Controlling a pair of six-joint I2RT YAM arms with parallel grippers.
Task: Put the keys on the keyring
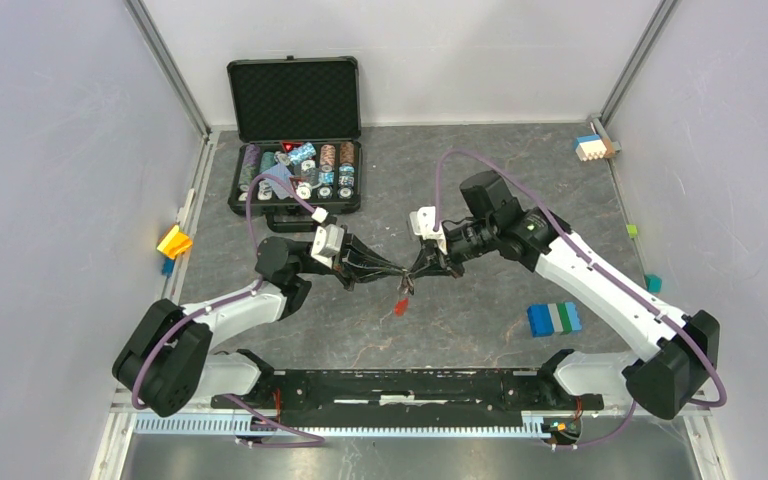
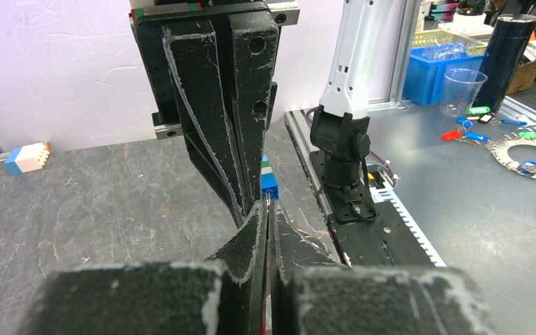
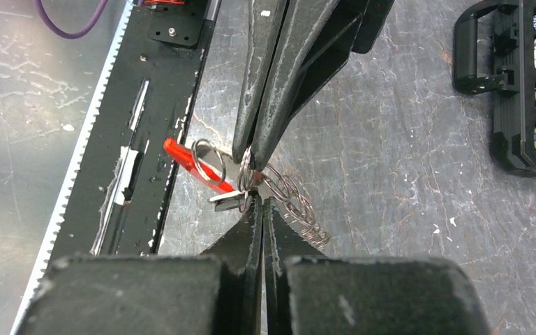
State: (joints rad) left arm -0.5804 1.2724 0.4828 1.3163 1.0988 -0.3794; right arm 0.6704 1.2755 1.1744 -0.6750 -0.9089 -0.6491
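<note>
Tip to tip above the middle of the grey counter [image 1: 460, 330]: left fingers [image 1: 385, 268] reaching in from 9 o'clock, right fingers [image 1: 428, 268] from 3 o'clock. Left fingers pressed fully shut on a wire loop of the keyring [image 3: 178, 152], its red tag slanting off toward 9 o'clock in the right wrist view, its silver chain spilling toward 4 o'clock. Right fingers likewise closed tight, tips against a small silver blade, apparently the key [image 3: 225, 201]; gripped or merely touched, impossible to tell. From overhead, red tag dangling at 6 o'clock just beneath the joined tips. Open black case [image 1: 295, 100] of poker chips [image 1: 328, 165] at 11 o'clock, blue-and-green block [image 1: 553, 318] at 4 o'clock.
</note>
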